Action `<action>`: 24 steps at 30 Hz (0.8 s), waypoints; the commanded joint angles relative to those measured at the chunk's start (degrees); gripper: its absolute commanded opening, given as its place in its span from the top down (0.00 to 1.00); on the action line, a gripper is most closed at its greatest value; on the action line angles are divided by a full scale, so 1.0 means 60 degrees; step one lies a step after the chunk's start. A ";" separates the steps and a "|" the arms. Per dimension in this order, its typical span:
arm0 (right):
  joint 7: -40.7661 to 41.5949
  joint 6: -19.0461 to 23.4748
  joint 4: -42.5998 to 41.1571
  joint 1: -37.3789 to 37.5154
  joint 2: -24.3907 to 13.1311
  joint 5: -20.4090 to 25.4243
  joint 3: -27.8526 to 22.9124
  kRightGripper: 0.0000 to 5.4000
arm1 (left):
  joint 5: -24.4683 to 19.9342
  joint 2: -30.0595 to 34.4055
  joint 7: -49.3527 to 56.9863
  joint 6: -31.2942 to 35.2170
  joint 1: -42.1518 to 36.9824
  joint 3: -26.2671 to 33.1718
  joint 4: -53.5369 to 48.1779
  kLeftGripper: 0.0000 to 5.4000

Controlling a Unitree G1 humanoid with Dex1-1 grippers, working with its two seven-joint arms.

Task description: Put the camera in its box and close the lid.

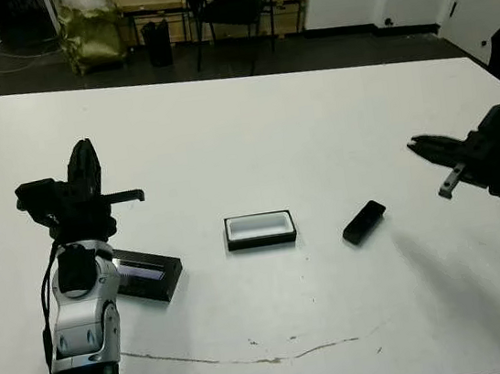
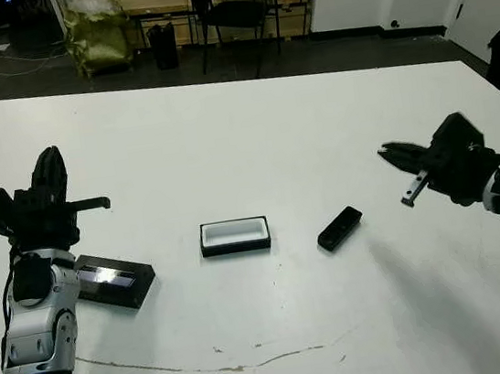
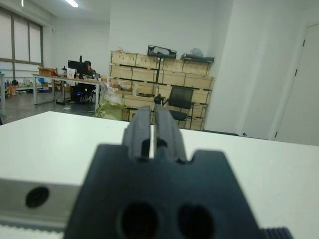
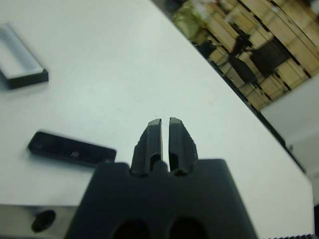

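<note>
— What's the setting?
— A white table (image 1: 251, 122) in a storeroom, with a black chair (image 1: 235, 4) and stacked wooden crates beyond its far edge.

— And the arms?
— The left gripper (image 1: 84, 167) is raised above the table's left side, fingers pressed together on nothing. The right gripper (image 2: 393, 151) hovers at the right, also closed and empty.

— Where are the parts?
— The lid (image 1: 147, 276) lies flat just beside the left arm. The box (image 1: 260, 230) sits open mid-table, white lining up. The camera (image 1: 364, 222) lies on the table right of the box, apart from it, between it and the right gripper.
</note>
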 commanded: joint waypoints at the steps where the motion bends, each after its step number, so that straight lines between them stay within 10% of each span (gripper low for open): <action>1: 0.0677 -0.0182 -0.0155 -0.0475 -0.0533 -0.0252 0.0357 1.00 | -0.0046 0.0017 -0.0076 0.0055 0.0079 0.0017 0.0110 1.00; 17: 0.3171 0.1270 -0.1134 -0.3402 -0.1291 -0.1406 0.2367 1.00 | 0.0053 -0.0048 0.0117 0.0298 0.0119 -0.0028 -0.0093 1.00; 24: 0.3516 0.0330 0.0449 -0.4265 -0.0622 -0.1974 0.3208 1.00 | 0.0088 0.0000 0.0076 0.0158 0.0147 -0.0007 -0.0010 1.00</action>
